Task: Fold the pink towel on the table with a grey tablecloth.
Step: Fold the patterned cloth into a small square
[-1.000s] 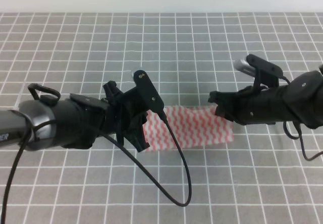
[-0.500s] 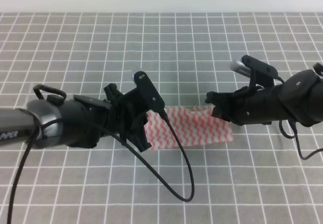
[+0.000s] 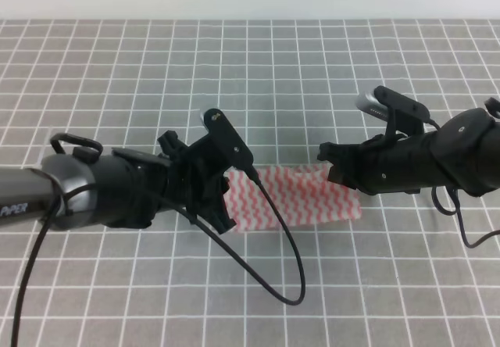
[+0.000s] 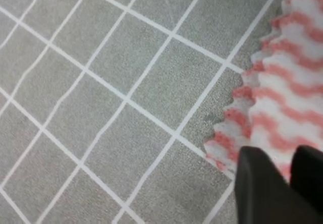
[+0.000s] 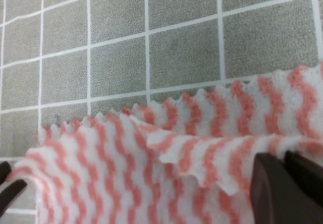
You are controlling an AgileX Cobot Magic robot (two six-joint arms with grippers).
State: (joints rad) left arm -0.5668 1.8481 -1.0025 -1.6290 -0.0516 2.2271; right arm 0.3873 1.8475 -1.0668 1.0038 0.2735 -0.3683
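The pink towel [image 3: 293, 198] lies on the grey tablecloth [image 3: 312, 73] between the two arms, its long axis running left to right, from one gripper to the other.

The left gripper [image 3: 221, 206] sits at the towel's left end. In the left wrist view its dark fingers [image 4: 260, 188] stand close together over the towel's near corner, with cloth showing at the slit between them; it appears to pinch that corner.

The right gripper [image 3: 332, 163] sits at the towel's right end. In the right wrist view its fingers [image 5: 275, 191] are nearly closed on the edge of the towel, which is raised off the tablecloth there and already draped over the layer beneath.

Judgement: each arm holds its own end, and neither is nearer. The fold turns on carrying one end along the long axis toward the other.
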